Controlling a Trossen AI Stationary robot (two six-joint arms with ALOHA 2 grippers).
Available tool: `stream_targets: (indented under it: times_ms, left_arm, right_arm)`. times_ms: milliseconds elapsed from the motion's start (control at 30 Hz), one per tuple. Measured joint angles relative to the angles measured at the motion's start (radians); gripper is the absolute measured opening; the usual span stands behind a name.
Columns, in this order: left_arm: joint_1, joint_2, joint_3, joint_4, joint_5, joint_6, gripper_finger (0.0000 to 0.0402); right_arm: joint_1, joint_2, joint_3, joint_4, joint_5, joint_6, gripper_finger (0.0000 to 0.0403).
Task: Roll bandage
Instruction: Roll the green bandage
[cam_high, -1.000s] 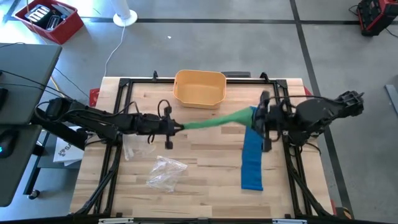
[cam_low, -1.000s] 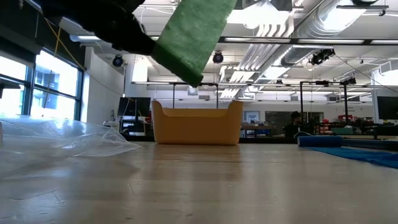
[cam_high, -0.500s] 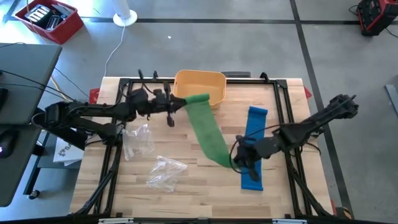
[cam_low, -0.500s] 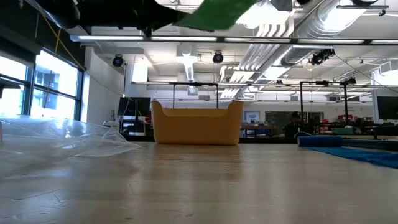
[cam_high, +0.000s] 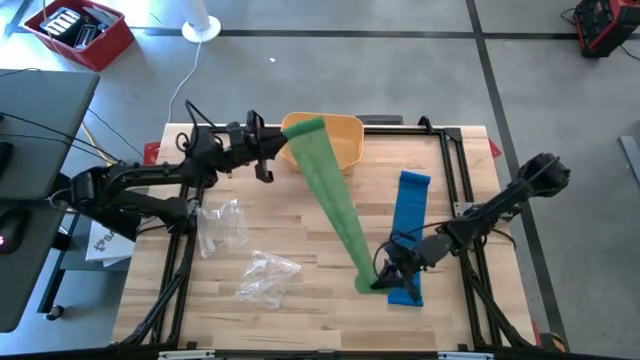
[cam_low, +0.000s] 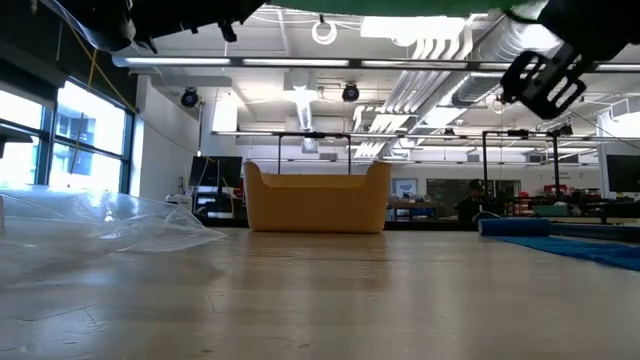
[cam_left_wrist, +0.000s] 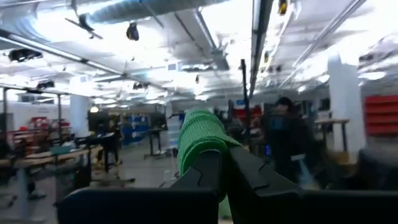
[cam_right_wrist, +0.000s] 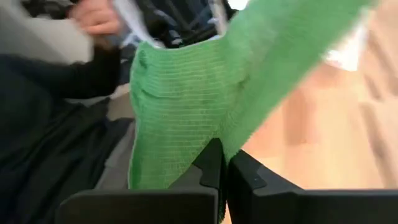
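A green bandage (cam_high: 335, 200) stretches in the air from my left gripper (cam_high: 283, 140), near the yellow bin at the far side, to my right gripper (cam_high: 378, 281), low near the table's near right. Both grippers are shut on its ends. The green bandage also shows in the left wrist view (cam_left_wrist: 198, 140) and in the right wrist view (cam_right_wrist: 205, 106). A blue bandage (cam_high: 408, 235) lies flat on the table at the right. My left gripper pinches the bandage's far end (cam_left_wrist: 202, 149) between its two fingers; the cloth bunches over the fingertips. That end is lifted clear above the table. My right gripper pinches the bandage's near end (cam_right_wrist: 211, 146) between its two fingers, at a bunched edge. The band runs taut between the two grippers.
A yellow bin (cam_high: 330, 140) stands at the far middle of the table; it also shows in the low view (cam_low: 316, 198). Two clear plastic bags (cam_high: 222, 225) (cam_high: 265, 275) lie at the left. Black frame rails (cam_high: 190, 215) run along the table's sides.
My right gripper has swung from the table's far right toward its near edge and lower, carrying the bandage's end. My left gripper has gone toward the far edge and up. The bandage, once bunched across the table, now runs spread and taut, slanting from far to near.
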Motion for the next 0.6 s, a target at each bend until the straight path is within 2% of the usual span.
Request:
stream_targets:
  times_ms: [200, 333, 433, 600]
  left_arm:
    - [-0.003, 0.002, 0.000, -0.276, -0.010, 0.134, 0.0001]
    - [-0.051, 0.010, 0.000, -0.510, -0.014, 0.170, 0.0001]
    - [-0.110, 0.010, 0.000, -0.656, -0.017, 0.189, 0.0001]
    - [-0.247, 0.010, 0.000, -0.784, -0.023, 0.189, 0.0001]
  right_arm:
    - [0.083, -0.059, 0.182, -0.042, -0.001, -0.280, 0.0000]
    - [0.143, -0.128, 0.375, -0.271, 0.049, -0.493, 0.0000]
    - [0.175, -0.163, 0.549, -0.502, 0.225, -0.591, 0.0000]
    - [0.196, -0.185, 0.815, -0.786, 0.610, -0.690, 0.0000]
